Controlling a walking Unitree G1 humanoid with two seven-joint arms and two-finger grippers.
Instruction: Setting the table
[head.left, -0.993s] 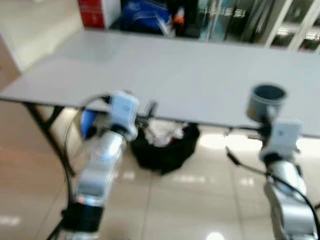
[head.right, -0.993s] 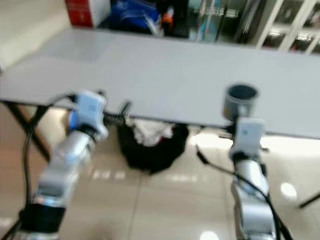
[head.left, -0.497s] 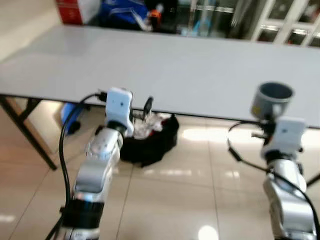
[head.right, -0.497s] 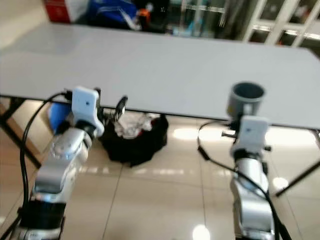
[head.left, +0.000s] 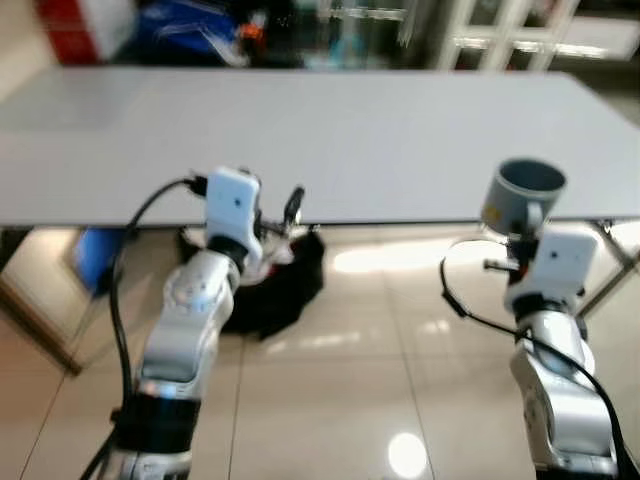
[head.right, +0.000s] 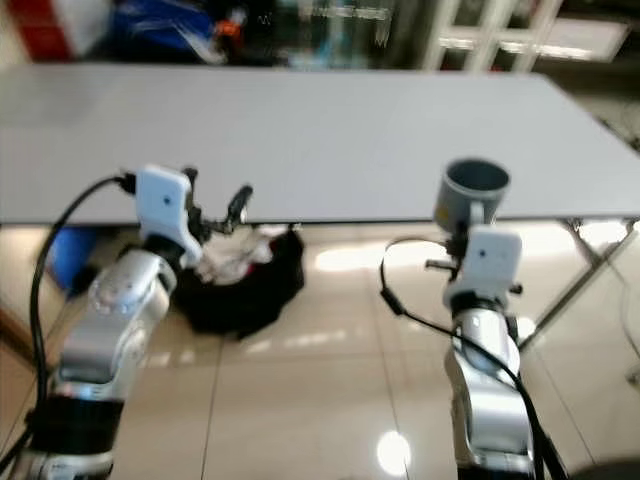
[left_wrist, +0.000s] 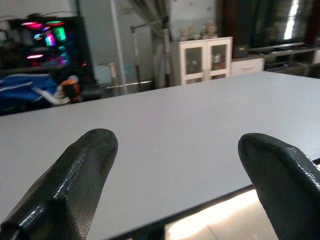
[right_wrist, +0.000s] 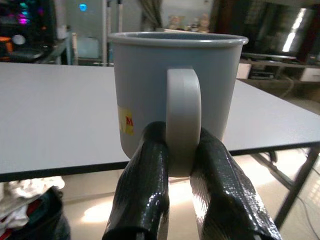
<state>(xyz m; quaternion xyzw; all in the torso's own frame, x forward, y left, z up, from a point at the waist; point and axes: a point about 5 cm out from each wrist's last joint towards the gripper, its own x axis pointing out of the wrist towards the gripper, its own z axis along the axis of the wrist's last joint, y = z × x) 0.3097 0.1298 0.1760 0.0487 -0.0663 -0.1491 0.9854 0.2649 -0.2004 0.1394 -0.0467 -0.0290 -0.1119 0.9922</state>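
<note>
Long pale grey flat-topped desk (head.left: 330, 130) is seen ahead, on black folding legs, its top bare as far as can be made out. Robot is stood at the near edge, both arms raised just short of it.

Left gripper (left_wrist: 175, 175): held level at the near edge of the desk, left of centre, carrying nothing. Fingers (left_wrist: 75, 180) are spread wide, with the desk top seen between them. Judged to be kept free and ready for the next item.

Under the desk, on the glossy tiled floor (head.left: 350, 400), a slumped black bag (head.left: 275, 290) is noted, open-mouthed, with crumpled white material (head.right: 235, 260) in it; what that material is cannot be told. Not taken to be part of the task.

Right gripper (right_wrist: 182, 150): the light blue-grey enamel-look mug (right_wrist: 172, 95) is held upright by its handle, fingers (right_wrist: 145, 185) closed tight on either side of the handle loop. A small yellow and red label is seen on the mug's wall. Held by the handle, presumably so that the base stays free for setting down flat. Mug is carried in the air at the near right edge of the desk, not yet resting on it. The inside looks dark and empty, though the bottom is not fully shown.

Far side: dark cabinets, blue cloth and a red box, blurred.

Step in hand is judged to be bringing the mug over the desk for placing.
</note>
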